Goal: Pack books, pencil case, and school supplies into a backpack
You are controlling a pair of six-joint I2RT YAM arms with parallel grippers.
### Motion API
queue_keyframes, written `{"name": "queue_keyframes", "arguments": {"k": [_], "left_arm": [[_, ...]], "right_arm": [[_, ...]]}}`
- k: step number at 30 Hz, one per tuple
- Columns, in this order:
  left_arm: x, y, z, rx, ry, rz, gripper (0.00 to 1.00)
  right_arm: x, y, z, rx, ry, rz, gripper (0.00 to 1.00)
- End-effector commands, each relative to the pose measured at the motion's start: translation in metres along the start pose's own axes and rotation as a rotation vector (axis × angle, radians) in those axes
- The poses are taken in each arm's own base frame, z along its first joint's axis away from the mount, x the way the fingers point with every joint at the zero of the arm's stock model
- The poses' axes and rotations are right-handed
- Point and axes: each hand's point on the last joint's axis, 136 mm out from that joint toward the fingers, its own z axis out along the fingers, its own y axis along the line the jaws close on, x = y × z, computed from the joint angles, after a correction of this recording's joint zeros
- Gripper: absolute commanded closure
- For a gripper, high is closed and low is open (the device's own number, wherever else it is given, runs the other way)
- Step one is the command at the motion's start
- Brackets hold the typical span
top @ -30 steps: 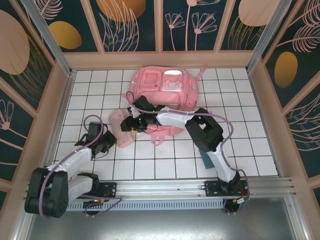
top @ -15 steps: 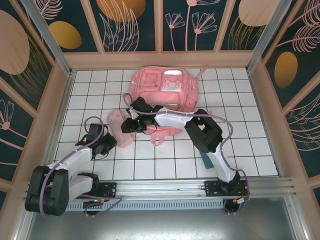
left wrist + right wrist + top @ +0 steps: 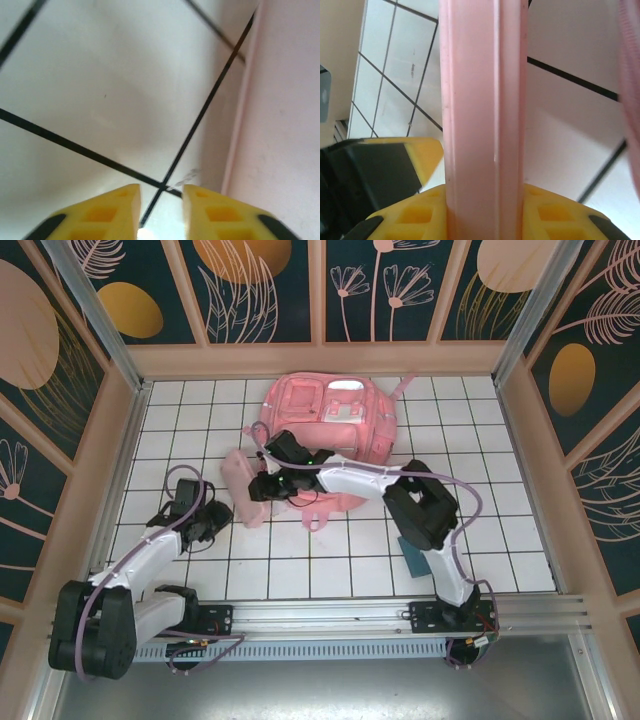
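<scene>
The pink backpack lies flat at the back middle of the tiled table. Off its front left side a pink pencil case stands on edge. My right gripper is shut on it. In the right wrist view the case runs straight up between the yellow fingers, which press on both of its sides. My left gripper sits just left of the case, low over the tiles. Its fingers stand a little apart with nothing between them, and the case's pink side is close on the right.
A dark thin flat thing lies on the tiles, partly hidden under the right arm. A pink strap loop trails from the backpack's near edge. Wooden walls close in the table on the left, back and right.
The right jaws have closed onto the pencil case. The left jaws have parted a little and the left gripper has shifted slightly farther back beside the case.
</scene>
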Motion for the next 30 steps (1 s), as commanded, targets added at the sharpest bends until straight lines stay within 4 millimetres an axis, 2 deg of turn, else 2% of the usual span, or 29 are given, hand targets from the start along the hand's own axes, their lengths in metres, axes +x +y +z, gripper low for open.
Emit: {"name": "queue_keyframes", "arguments": {"k": [1, 5, 9, 12, 13, 16, 19, 22, 25, 28, 30], "left_arm": [[-0.021, -0.014, -0.021, 0.002, -0.073, 0.032, 0.65], [-0.040, -0.044, -0.039, 0.075, -0.121, 0.114, 0.59], [-0.052, -0.083, -0.051, 0.164, -0.155, 0.207, 0.50], [-0.047, -0.121, -0.052, 0.199, -0.154, 0.329, 0.42], [-0.041, -0.136, -0.050, 0.207, -0.145, 0.382, 0.39], [-0.019, -0.177, -0.039, 0.240, -0.100, 0.542, 0.32], [0.003, -0.222, -0.034, 0.307, -0.074, 0.775, 0.31], [0.023, -0.246, -0.024, 0.352, -0.051, 1.025, 0.29], [0.040, -0.257, -0.013, 0.374, 0.009, 1.231, 0.28], [0.062, -0.258, -0.003, 0.409, 0.088, 1.417, 0.28], [0.067, -0.258, 0.002, 0.421, 0.112, 1.497, 0.27]], "right_arm": [[-0.048, 0.034, -0.073, -0.059, -0.218, -0.084, 0.77], [-0.064, 0.023, -0.128, -0.059, -0.334, -0.074, 0.78], [-0.074, -0.015, -0.190, -0.008, -0.451, -0.006, 0.78], [-0.073, -0.046, -0.229, 0.034, -0.509, 0.058, 0.78], [-0.069, -0.052, -0.238, 0.041, -0.515, 0.076, 0.78], [-0.065, -0.088, -0.271, 0.077, -0.561, 0.163, 0.79], [-0.057, -0.114, -0.292, 0.098, -0.590, 0.234, 0.79], [-0.050, -0.133, -0.308, 0.105, -0.619, 0.285, 0.80], [-0.045, -0.143, -0.314, 0.097, -0.630, 0.318, 0.80], [-0.042, -0.149, -0.316, 0.090, -0.632, 0.336, 0.80], [-0.042, -0.150, -0.316, 0.084, -0.634, 0.343, 0.80]]}}
